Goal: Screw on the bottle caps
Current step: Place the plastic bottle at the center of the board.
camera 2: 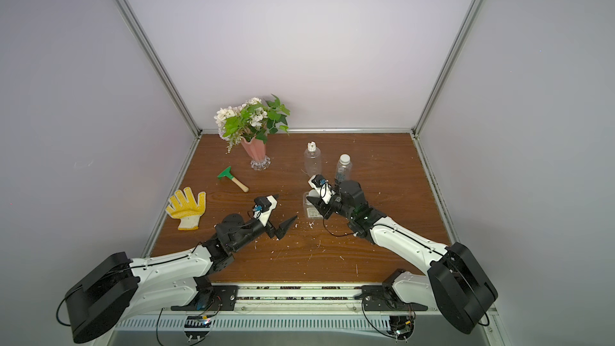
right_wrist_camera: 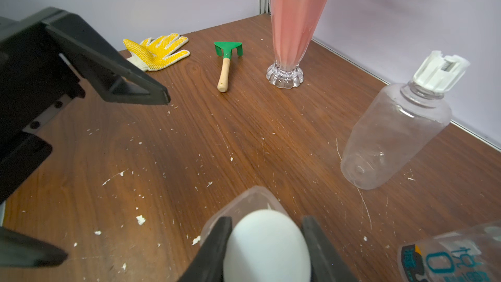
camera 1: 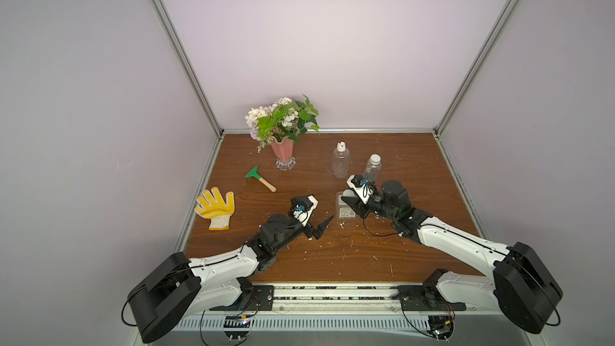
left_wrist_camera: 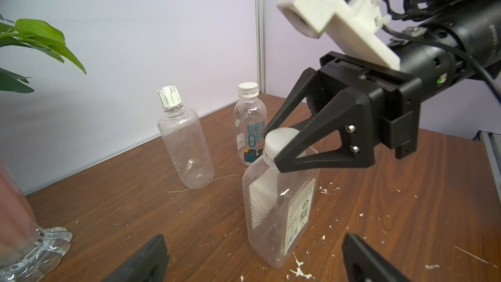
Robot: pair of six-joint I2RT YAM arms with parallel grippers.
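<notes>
The square labelled bottle (camera 1: 346, 212) (left_wrist_camera: 279, 212) stands upright at the table's middle right. My right gripper (camera 1: 348, 198) (left_wrist_camera: 280, 145) (right_wrist_camera: 267, 221) is shut on the white cap (left_wrist_camera: 278, 139) (right_wrist_camera: 267, 248) on its neck. My left gripper (camera 1: 321, 213) (left_wrist_camera: 254, 237) is open, just left of that bottle and clear of it. Behind stand the rounded bottle (camera 1: 340, 164) (left_wrist_camera: 187, 147) with a ribbed cap (camera 1: 340, 146) (left_wrist_camera: 168, 97) and the slim bottle (camera 1: 372, 170) (left_wrist_camera: 249, 131) with a flat cap (camera 1: 375, 158) (left_wrist_camera: 247, 88), both caps on their necks.
A pink vase (camera 1: 283, 152) of flowers stands at the back. A green hand rake (camera 1: 260, 178) and a yellow glove (camera 1: 215, 208) lie to the left. White flecks are scattered over the wooden table (camera 1: 416, 174). Walls close in three sides.
</notes>
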